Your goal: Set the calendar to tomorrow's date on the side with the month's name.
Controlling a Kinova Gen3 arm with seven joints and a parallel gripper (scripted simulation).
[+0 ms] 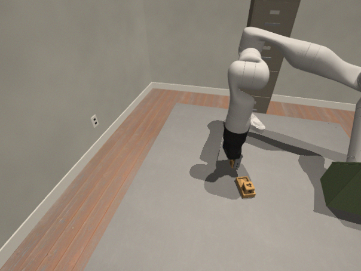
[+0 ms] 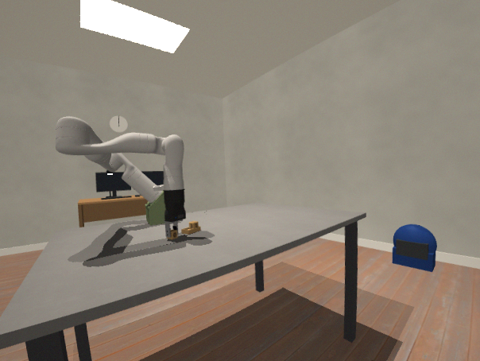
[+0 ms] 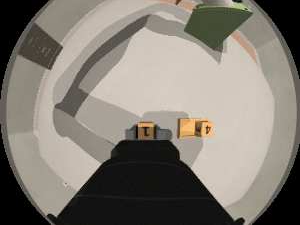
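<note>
The orange tray [image 1: 247, 196] [image 2: 188, 230] [image 3: 187, 129] lies on the table. One cube [image 1: 248, 187] [image 2: 193, 224] [image 3: 207, 129] is in its end away from the gripper, with a 4 on its top face; a mark on its side is too small to read. The tray's nearer end holds no cube. My gripper [image 1: 233, 163] [image 2: 172, 234] [image 3: 146, 129] is shut on the other cube, beside the tray and low over the table. In the wrist view that cube shows a 1 on the face toward the camera. Its other faces and any month name cannot be read.
A dark green block [image 1: 343, 185] [image 2: 156, 211] [image 3: 217, 25] stands at the arm's base. The grey table [image 1: 179, 233] [image 2: 278, 227] carries the arm's shadows. A filing cabinet [image 1: 276, 33] [image 3: 40, 46] stands beyond the table.
</note>
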